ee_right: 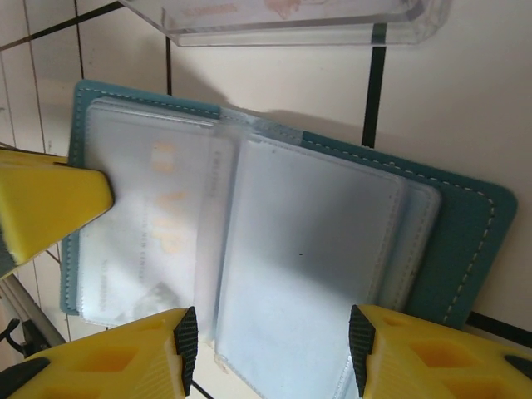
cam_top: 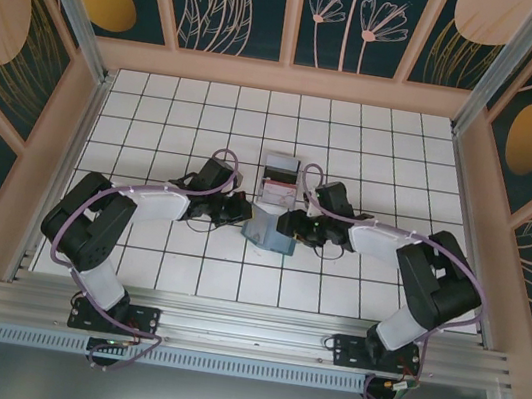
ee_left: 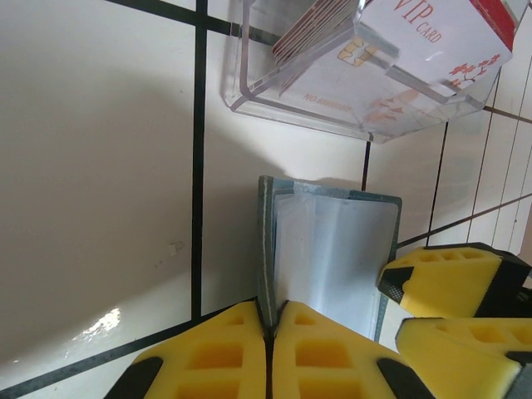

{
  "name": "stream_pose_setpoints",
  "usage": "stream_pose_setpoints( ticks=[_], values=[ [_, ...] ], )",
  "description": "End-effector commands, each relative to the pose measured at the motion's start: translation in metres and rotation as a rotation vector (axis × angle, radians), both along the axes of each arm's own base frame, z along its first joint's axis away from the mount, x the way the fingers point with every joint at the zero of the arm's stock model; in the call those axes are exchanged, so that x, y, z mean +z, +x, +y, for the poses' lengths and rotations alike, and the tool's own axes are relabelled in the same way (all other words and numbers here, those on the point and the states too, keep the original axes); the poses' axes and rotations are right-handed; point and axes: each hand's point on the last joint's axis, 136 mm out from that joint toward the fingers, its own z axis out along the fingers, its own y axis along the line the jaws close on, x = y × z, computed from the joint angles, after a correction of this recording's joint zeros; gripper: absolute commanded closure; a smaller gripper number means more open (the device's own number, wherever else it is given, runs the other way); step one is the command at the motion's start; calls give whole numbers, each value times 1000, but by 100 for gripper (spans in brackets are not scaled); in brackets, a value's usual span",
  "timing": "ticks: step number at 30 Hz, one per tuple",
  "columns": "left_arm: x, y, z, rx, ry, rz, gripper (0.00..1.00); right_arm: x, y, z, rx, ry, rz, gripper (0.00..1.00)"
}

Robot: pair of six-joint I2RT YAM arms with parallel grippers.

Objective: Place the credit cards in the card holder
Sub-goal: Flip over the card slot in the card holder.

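Tiled table (cam_top: 158,112): one card holder (cam_top: 269,232), one box (cam_top: 280,176), seemingly several cards (ee_left: 312,29).

The bench (cam_top: 158,112) is white tile crossed by dark grid lines. A clear plastic box (cam_top: 280,176) stands on it. Just on the near side of the box, not touching it, the teal card holder (cam_top: 269,232) lies open, its clear sleeves showing.
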Motion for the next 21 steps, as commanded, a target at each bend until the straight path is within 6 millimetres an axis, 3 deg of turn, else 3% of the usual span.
stream_pose_setpoints(
  ticks=[1,13,21],
  values=[
    [-7,-1,6,25,32,14,95,-2,6,-5,-16,-41,-6,46],
    [-6,1,2,22,21,12,95,-4,8,-5,-22,-52,4,45],
    [-13,-5,4,34,1,33,95,9,14,17,15,13,-18,45]
  ],
)
